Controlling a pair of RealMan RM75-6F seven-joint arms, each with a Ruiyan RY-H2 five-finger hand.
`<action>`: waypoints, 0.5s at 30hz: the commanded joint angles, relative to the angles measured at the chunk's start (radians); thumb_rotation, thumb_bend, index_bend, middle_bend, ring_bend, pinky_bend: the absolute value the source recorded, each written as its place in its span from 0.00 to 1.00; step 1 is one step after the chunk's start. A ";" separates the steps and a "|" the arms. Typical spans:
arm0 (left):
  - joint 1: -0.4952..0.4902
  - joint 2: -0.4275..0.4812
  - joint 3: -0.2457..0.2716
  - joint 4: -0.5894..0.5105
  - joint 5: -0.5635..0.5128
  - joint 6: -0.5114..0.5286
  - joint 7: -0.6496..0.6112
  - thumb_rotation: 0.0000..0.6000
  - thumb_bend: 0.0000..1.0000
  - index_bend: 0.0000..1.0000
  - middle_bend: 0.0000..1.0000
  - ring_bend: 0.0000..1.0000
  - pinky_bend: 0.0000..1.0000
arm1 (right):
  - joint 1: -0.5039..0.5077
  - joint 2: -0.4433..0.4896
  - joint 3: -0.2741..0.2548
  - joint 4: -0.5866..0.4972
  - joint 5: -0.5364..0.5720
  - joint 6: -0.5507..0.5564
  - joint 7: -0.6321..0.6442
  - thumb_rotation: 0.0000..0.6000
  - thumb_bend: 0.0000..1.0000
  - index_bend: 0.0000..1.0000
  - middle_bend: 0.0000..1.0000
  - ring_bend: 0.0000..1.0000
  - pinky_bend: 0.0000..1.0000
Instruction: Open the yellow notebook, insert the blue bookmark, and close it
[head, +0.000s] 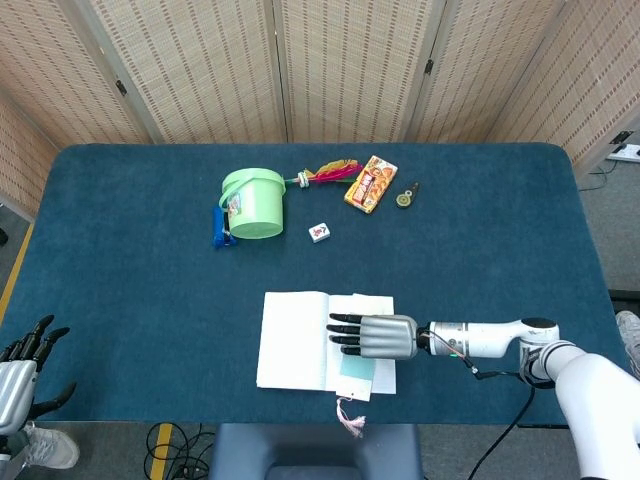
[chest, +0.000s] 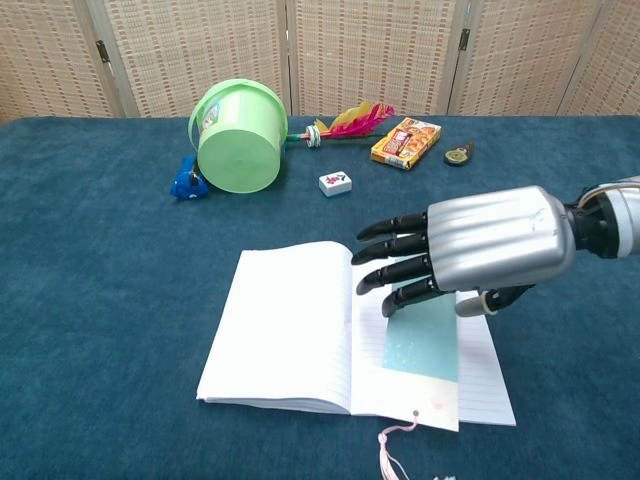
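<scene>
White pages of notebook (chest: 285, 325) lie open on desk (head: 120, 260). Blue bookmark (chest: 425, 340) flat on right page, tassel past near edge. Right robot hand (chest: 470, 250) presses bookmark, fingers flat, grasping nothing. Left robot hand (head: 20, 375) released, at desk corner.

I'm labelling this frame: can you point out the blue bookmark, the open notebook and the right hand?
blue bookmark (chest: 422, 345): chest view, middle of its blue face.
open notebook (chest: 285, 325): chest view, left page.
right hand (chest: 470, 248): chest view, silver back of the hand.
</scene>
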 joint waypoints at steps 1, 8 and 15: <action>-0.001 -0.001 0.000 -0.002 -0.001 -0.003 0.003 1.00 0.29 0.18 0.06 0.17 0.23 | 0.026 -0.068 -0.024 0.097 -0.008 0.040 0.040 1.00 0.26 0.31 0.13 0.00 0.00; -0.003 -0.001 -0.002 -0.004 -0.007 -0.006 0.009 1.00 0.29 0.18 0.06 0.17 0.23 | 0.037 -0.124 -0.045 0.205 0.018 0.070 0.079 1.00 0.26 0.31 0.13 0.00 0.00; -0.003 -0.002 -0.002 -0.003 -0.009 -0.008 0.010 1.00 0.29 0.18 0.06 0.17 0.22 | 0.046 -0.159 -0.059 0.269 0.052 0.080 0.100 1.00 0.26 0.31 0.13 0.00 0.00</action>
